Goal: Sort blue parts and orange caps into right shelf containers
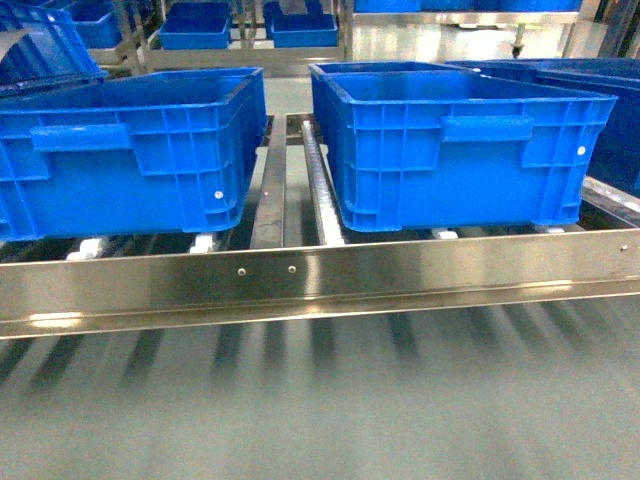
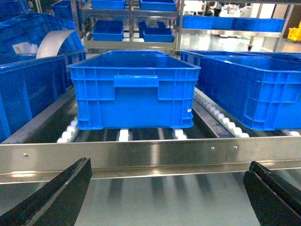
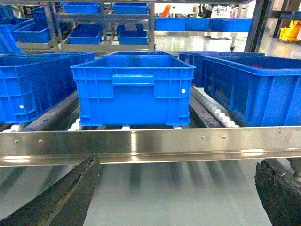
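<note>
We face a roller shelf (image 1: 300,275) with a steel front rail, and on it, going left to right in the head view, stand a left crate (image 1: 130,150) near the left end, a bare strip of rollers in the middle, a right crate (image 1: 460,145) just past that gap, and part of a further crate (image 1: 610,120) at the right edge. Our left claw (image 2: 167,197) hangs in front of the rail with its jaws spread wide and nothing between them; our right claw (image 3: 176,193) hangs the same way before its own crate, jaws wide apart and empty. Neither claw shows in the head view. The blue parts and orange caps we are to sort are not visible anywhere: the crate walls hide most of what lies inside, so we cannot tell whether any of those parts or caps are in them. With both claws empty and the pieces out of sight, this fits either a stage where the sorting lies ahead or one where every piece is in its crate; the pictures do not settle which.
</note>
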Available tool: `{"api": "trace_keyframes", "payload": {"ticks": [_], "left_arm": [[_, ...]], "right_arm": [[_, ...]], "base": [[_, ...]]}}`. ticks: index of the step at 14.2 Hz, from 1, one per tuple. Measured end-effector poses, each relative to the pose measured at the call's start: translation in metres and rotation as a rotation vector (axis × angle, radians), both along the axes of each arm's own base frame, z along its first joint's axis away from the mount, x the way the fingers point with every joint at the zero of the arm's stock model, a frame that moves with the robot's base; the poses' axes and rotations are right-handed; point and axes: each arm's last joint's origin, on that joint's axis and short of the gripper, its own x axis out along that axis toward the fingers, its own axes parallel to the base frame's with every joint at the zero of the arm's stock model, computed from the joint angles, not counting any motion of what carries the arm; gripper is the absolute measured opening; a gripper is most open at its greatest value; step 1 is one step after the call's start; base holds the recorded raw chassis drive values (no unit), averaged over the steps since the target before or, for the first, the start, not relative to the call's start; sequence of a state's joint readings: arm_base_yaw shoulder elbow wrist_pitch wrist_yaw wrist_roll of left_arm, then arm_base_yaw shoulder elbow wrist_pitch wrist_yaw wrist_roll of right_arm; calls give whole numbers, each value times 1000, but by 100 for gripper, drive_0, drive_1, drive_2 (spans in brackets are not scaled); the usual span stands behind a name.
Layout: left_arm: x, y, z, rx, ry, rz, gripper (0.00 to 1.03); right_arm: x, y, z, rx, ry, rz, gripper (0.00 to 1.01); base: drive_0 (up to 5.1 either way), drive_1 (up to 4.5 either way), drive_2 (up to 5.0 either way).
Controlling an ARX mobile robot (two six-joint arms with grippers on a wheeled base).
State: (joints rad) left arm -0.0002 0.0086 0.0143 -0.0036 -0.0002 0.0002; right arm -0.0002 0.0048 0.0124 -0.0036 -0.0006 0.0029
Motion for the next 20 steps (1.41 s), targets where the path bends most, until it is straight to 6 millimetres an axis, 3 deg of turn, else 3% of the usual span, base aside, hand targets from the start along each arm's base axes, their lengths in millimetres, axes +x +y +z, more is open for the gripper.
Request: {"api": "trace_keyframes", "payload": {"ticks": [20], "left_arm": [[0,0,0,0,0,0,98]], "right_arm": [[0,0,0,0,0,0,98]], "base": [[0,0,0]]}}
